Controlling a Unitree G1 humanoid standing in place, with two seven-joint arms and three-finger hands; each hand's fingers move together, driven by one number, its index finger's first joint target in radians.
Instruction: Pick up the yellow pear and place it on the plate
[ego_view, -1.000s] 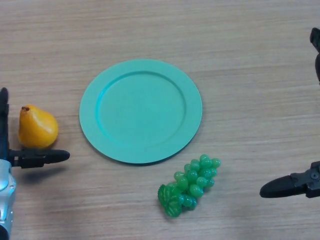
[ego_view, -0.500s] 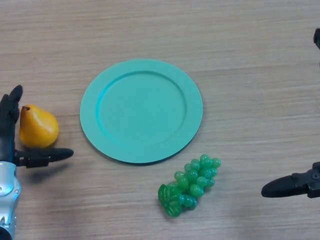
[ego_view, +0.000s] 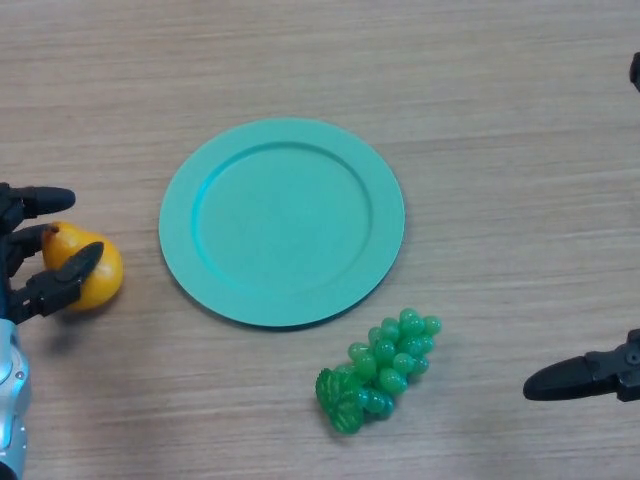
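The yellow pear (ego_view: 95, 278) lies on the wooden table at the left edge, left of the teal plate (ego_view: 282, 221). My left hand (ego_view: 30, 260) is curled round the pear, with the thumb across its front and the fingers over its top. The pear's left side is hidden by the hand. The plate is bare. My right hand (ego_view: 585, 377) shows at the lower right edge, with a straight finger pointing left, far from the pear.
A bunch of green grapes (ego_view: 378, 369) lies just below the plate's lower right rim. A dark part of the right arm (ego_view: 634, 70) shows at the upper right edge.
My left hand has closed from an open spread around the pear to a grasp on it. The pear has shifted slightly right. The right hand has stayed still.
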